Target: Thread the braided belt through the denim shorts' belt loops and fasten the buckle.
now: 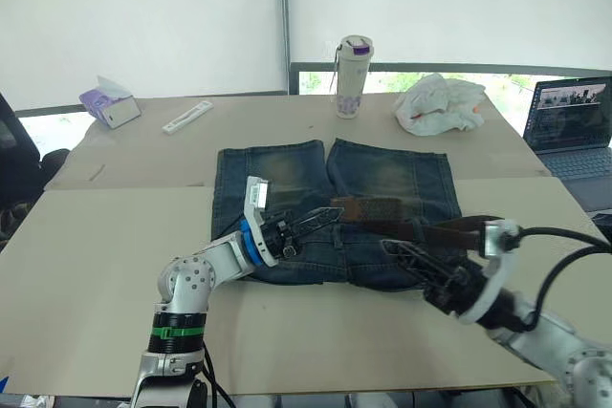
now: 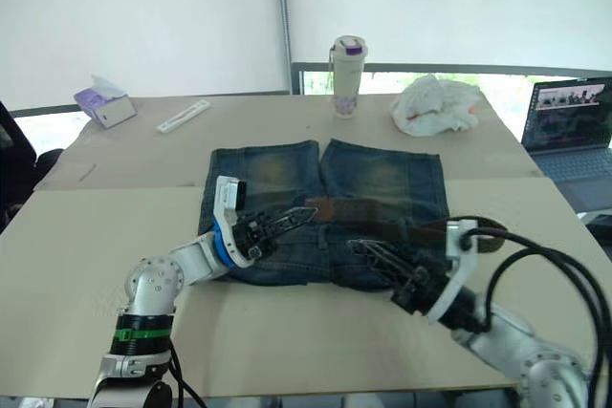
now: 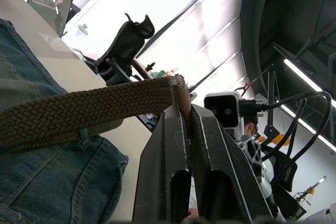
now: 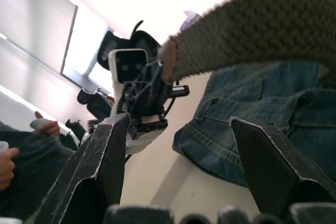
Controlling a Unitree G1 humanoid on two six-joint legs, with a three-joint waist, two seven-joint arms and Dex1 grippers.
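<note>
Two pincers work at the middle of the frame. The left pincer [image 1: 330, 216] is pressed together, pinching the tip of the braided belt [image 1: 382, 228], which lies across the waistband of the denim shorts [image 1: 382, 179] spread flat on the surface [image 1: 96, 246], running right toward the frame's edge. The right pincer [image 1: 400, 252] is spread wide, holding nothing, just below the strap. Threading looks under way; no buckle is clear. Next, the right pincer probably needs to close on the belt and take it over while the left lets go.
</note>
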